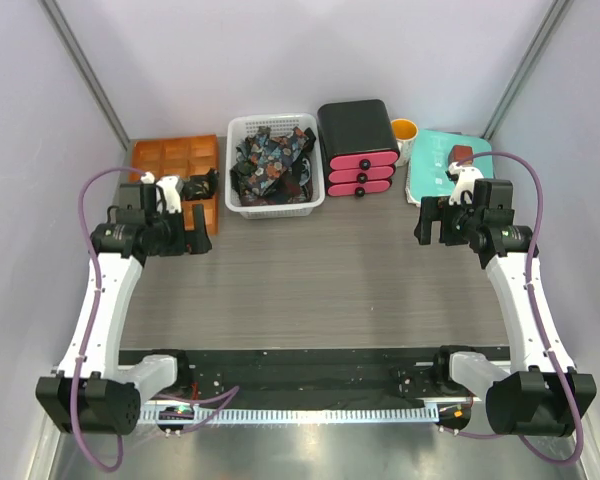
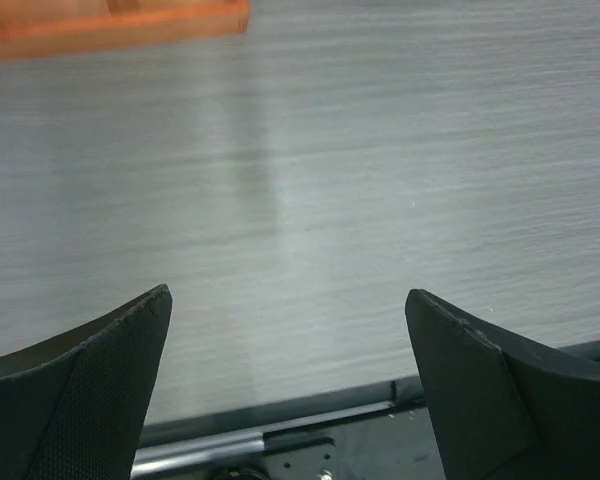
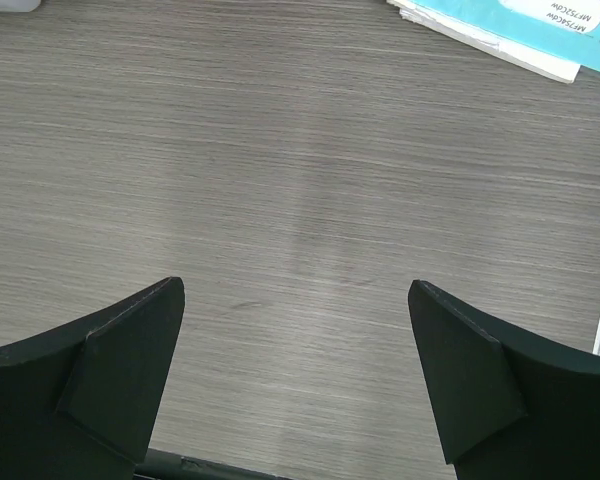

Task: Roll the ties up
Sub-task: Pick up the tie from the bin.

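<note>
Several dark paisley ties (image 1: 270, 165) lie heaped in a white basket (image 1: 242, 207) at the back of the table. A dark roll that looks like a wound tie (image 1: 199, 187) sits in the orange tray (image 1: 170, 157) at back left. My left gripper (image 1: 199, 238) is open and empty just in front of that tray; in the left wrist view (image 2: 288, 292) only bare table lies between its fingers. My right gripper (image 1: 432, 230) is open and empty at the right; in the right wrist view (image 3: 296, 282) it hovers over bare wood.
A black box with pink drawers (image 1: 358, 150) stands right of the basket. An orange cup (image 1: 404, 129) and a teal booklet (image 1: 435, 165) lie at back right; the booklet also shows in the right wrist view (image 3: 500, 22). The orange tray's edge (image 2: 110, 25) shows in the left wrist view.
</note>
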Controlling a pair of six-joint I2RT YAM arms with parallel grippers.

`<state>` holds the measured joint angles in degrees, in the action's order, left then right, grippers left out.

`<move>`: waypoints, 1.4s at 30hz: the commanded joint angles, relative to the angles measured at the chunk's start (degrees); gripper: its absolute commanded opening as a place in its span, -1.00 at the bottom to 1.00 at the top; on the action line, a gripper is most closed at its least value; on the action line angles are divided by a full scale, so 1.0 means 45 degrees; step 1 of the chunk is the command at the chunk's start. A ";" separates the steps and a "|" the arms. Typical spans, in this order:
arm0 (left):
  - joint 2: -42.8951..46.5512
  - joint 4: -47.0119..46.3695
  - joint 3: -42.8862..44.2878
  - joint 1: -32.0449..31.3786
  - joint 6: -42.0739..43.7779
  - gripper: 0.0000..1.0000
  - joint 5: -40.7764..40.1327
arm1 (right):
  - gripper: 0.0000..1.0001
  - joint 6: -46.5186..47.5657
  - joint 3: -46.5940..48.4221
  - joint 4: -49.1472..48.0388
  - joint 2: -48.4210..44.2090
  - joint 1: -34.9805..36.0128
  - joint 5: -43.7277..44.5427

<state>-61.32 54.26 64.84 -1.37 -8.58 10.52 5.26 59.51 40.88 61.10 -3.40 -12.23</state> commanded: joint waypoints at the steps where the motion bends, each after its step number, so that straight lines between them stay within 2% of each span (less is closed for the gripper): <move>1: -0.1619 -0.0846 0.1661 -0.0047 0.1650 0.99 0.0200 | 1.00 -0.0172 0.0155 -0.0218 -0.0004 -0.0046 -0.0387; 4: -0.3262 -0.1178 0.4719 -0.1000 0.2744 0.99 -0.0071 | 0.99 -0.0367 0.0175 -0.0296 0.0152 -0.0045 -0.0563; 5: -0.4525 -0.1237 0.5409 -0.1198 0.2940 0.99 -0.0092 | 1.00 -0.0387 0.0194 -0.0315 0.0249 -0.0046 -0.0583; 7: -0.5819 -0.1491 0.6795 -0.1550 0.3388 0.99 0.0120 | 1.00 -0.0387 0.0292 -0.0335 0.0347 -0.0065 -0.0544; 10: -0.8106 -0.2426 0.9643 -0.2252 0.3527 0.99 0.0610 | 1.00 -0.0309 0.0428 -0.0335 0.0523 -0.0104 -0.0388; 13: -1.0411 -0.3383 1.1850 -0.2780 0.3586 0.99 0.0708 | 0.99 -0.0309 0.0527 -0.0355 0.0777 -0.0182 -0.0349; 16: -1.2676 -0.4515 1.3727 -0.3016 0.3275 0.99 0.1546 | 1.00 -0.0328 0.0624 -0.0335 0.1011 -0.0279 -0.0330; 20: -1.4496 -0.7574 1.4283 -0.3114 0.2533 0.93 0.2971 | 0.99 -0.0348 0.0683 -0.0316 0.1226 -0.0416 -0.0330; 23: -1.5686 -0.9199 1.4399 -0.3290 0.2551 0.90 0.2955 | 1.00 -0.0367 0.0722 -0.0316 0.1421 -0.0514 -0.0349; 29: -1.7912 -1.0492 1.5708 -0.3349 0.2472 0.84 0.2837 | 1.00 -0.0387 0.0858 -0.0238 0.1773 -0.0690 -0.0368; 36: -1.9243 -1.1432 1.6312 -0.3446 0.2687 0.78 0.2701 | 0.99 -0.0309 0.0761 -0.0238 0.2085 -0.0827 -0.0193; 39: -1.9711 -1.1608 1.6664 -0.3466 0.2727 0.71 0.2642 | 0.99 -0.0289 0.0780 -0.0199 0.2164 -0.0885 -0.0134; 42: -2.0044 -1.1804 1.6879 -0.3524 0.2902 0.55 0.2486 | 0.99 -0.0270 0.0800 -0.0179 0.2203 -0.0924 -0.0095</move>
<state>-150.02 6.70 136.97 -16.56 3.44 22.09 4.14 60.88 40.86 70.81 -7.07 -13.34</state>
